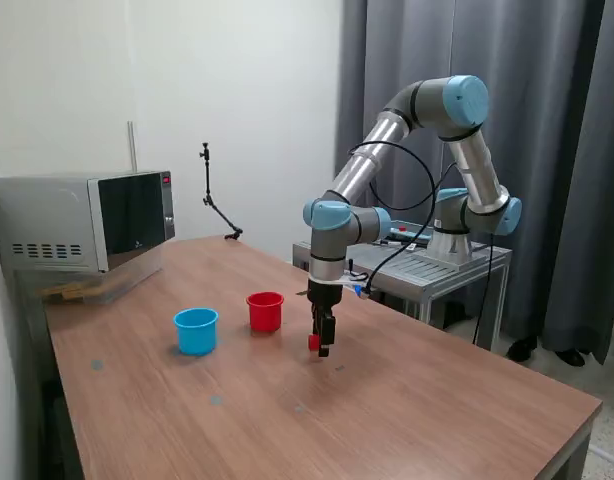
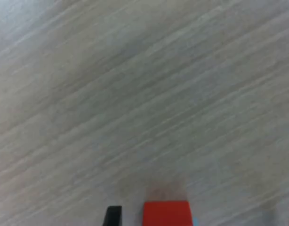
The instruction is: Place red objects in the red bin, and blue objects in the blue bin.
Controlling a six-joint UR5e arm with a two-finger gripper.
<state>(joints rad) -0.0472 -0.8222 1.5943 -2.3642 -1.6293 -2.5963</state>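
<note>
A tiny red cube (image 1: 314,342) sits low at the table surface, right at my gripper (image 1: 323,349). In the wrist view the red cube (image 2: 165,213) lies between my gripper's (image 2: 202,218) two dark fingers, nearer one finger (image 2: 112,216), with clear gaps on both sides. The jaws stand open and do not touch it. The red bin (image 1: 265,310) stands upright a short way toward the exterior view's left of the gripper. The blue bin (image 1: 196,330) stands further left. The blue bin is in view.
A microwave (image 1: 87,220) stands at the far left of the wooden table (image 1: 407,420). A thin black stand (image 1: 215,205) rises at the back edge. The arm's base sits on a metal cart (image 1: 437,262) behind the table, with grey curtains beyond.
</note>
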